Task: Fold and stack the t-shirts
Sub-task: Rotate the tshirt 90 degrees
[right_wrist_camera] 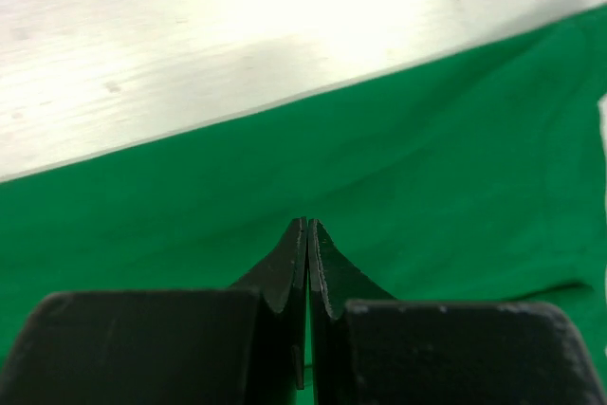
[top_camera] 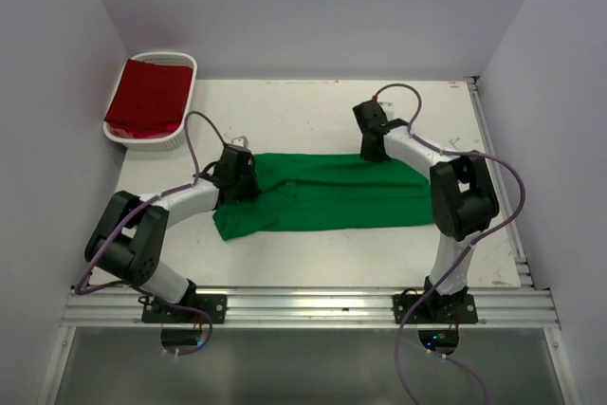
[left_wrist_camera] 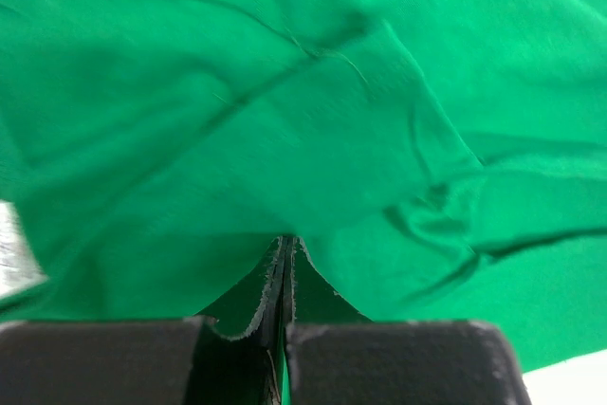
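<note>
A bright green t-shirt [top_camera: 332,192] lies as a long band across the middle of the table, rumpled at its left end. My left gripper [top_camera: 256,181] sits at that end, shut on the green t-shirt. In the left wrist view the cloth [left_wrist_camera: 285,92] bunches up and lies beneath the closed tips of the gripper [left_wrist_camera: 285,239]. My right gripper [top_camera: 372,153] is at the shirt's far edge. It is shut, with its tips [right_wrist_camera: 307,222] down over flat green cloth [right_wrist_camera: 427,187]. No fold shows between them. A dark red t-shirt [top_camera: 147,97] lies in the basket.
The white slatted basket [top_camera: 163,55] stands at the back left corner by the wall. Bare white tabletop [top_camera: 285,101] runs behind the green shirt and shows in the right wrist view [right_wrist_camera: 237,35]. A metal rail [top_camera: 493,149] borders the table's right side.
</note>
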`<move>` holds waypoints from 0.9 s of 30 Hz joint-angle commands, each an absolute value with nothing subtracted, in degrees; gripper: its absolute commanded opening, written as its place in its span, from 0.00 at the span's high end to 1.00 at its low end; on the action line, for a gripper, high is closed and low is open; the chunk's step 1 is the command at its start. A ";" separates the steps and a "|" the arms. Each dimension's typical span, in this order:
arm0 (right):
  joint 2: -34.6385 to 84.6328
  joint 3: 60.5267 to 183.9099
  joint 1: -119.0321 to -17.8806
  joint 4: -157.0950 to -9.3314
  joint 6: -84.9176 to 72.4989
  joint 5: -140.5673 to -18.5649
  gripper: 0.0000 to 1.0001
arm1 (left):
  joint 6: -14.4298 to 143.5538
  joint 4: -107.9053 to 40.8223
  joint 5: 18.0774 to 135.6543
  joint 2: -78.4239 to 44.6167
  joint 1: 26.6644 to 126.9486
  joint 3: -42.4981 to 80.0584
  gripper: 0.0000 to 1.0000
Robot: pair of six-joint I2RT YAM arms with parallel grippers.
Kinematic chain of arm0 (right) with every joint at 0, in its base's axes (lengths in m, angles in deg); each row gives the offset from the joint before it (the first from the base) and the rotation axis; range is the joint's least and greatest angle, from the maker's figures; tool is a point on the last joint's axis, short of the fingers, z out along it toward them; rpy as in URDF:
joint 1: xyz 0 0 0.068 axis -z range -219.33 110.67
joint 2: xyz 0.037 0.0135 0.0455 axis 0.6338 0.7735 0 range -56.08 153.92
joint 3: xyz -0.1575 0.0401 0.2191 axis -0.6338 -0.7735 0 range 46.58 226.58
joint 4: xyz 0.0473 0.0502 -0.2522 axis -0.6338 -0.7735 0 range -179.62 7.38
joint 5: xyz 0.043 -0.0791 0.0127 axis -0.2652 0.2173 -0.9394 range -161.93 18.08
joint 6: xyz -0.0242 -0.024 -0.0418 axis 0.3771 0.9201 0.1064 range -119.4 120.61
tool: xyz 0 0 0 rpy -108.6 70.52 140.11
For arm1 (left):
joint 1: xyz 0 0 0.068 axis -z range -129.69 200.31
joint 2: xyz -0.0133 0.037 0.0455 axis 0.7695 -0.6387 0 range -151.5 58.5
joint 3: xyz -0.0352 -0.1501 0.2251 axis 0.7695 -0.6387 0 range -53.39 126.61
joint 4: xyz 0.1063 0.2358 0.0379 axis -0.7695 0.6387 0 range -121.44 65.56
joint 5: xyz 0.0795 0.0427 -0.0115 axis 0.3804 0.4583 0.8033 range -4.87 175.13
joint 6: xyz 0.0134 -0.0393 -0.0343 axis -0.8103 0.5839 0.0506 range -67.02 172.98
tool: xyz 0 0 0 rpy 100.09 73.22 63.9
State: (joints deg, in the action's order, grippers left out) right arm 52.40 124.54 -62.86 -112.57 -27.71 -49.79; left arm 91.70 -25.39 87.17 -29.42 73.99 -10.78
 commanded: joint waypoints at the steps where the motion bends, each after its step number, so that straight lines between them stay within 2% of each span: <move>1: 51.85 122.79 -62.09 -112.16 -28.40 -46.00 1.00 | 94.46 -28.36 86.53 -28.60 76.75 -11.20 1.00; 18: 54.66 113.40 -61.83 -108.90 -29.54 -48.98 1.00 | 96.66 -27.83 94.53 -40.54 77.64 -9.19 1.00; 23: 52.90 108.74 -62.00 -110.12 -28.75 -50.91 1.00 | 96.14 -27.22 94.01 -44.41 73.78 -2.78 1.00; 27: 50.62 106.61 -63.23 -112.66 -28.49 -54.51 1.00 | 94.39 -25.20 93.13 -49.67 70.17 7.04 1.00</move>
State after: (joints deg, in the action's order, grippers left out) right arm 49.69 110.79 -62.05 -103.79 -28.13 -48.68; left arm 96.71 -29.61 90.21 -44.72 73.01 1.88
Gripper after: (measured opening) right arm 0.007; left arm 0.005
